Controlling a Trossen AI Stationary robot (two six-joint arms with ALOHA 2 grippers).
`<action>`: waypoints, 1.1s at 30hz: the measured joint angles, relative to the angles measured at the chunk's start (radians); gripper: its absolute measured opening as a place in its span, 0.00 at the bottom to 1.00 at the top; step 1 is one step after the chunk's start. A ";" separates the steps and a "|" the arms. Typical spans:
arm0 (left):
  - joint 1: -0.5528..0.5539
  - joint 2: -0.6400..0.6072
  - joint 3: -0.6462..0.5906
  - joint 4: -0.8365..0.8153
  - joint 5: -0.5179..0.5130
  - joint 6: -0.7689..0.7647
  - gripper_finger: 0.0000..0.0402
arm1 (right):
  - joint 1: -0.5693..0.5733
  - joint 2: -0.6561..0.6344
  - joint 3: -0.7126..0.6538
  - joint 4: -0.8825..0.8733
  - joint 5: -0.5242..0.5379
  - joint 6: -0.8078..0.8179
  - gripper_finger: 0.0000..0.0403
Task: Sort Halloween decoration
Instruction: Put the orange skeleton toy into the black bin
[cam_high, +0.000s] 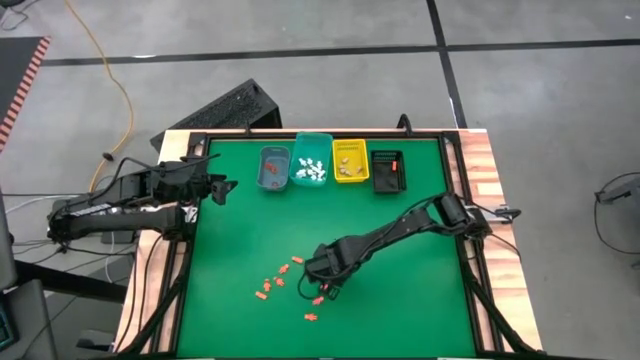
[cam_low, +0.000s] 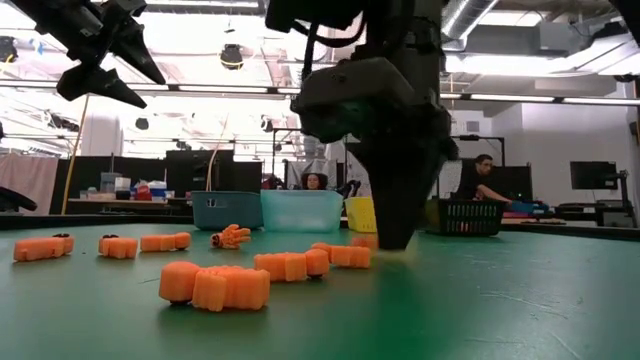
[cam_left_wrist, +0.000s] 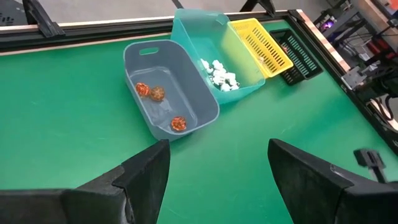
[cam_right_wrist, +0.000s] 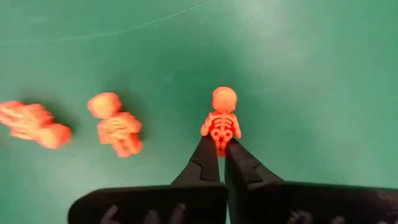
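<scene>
Several small orange Halloween decoration pieces lie scattered on the green mat near the front middle. My right gripper points down among them, shut on one orange skeleton figure; two more orange figures lie beside it. The low view shows its fingers reaching down to the mat. My left gripper hangs open above the mat's far left, with nothing between its fingers. My right gripper pinches the skeleton figure's legs between its two fingertips. The fingers come from above, pointing down, and lie along the figure's length. The figure lies face down, head away from the fingers; whether it rests on the mat I cannot tell.
Four bins stand in a row at the far edge: blue holding three round orange-brown pieces, teal holding white pieces, yellow and black. People sit in the room behind the table.
</scene>
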 joint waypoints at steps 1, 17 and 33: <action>0.000 0.000 0.000 0.000 0.000 0.000 0.65 | -0.010 0.000 0.014 -0.023 0.000 -0.020 0.01; 0.000 0.000 0.000 -0.001 -0.001 0.007 0.65 | -0.198 -0.100 0.089 -0.161 0.003 -0.304 0.00; 0.000 0.000 0.000 -0.016 -0.001 0.020 0.65 | -0.592 -0.317 0.056 -0.390 0.074 -0.463 0.00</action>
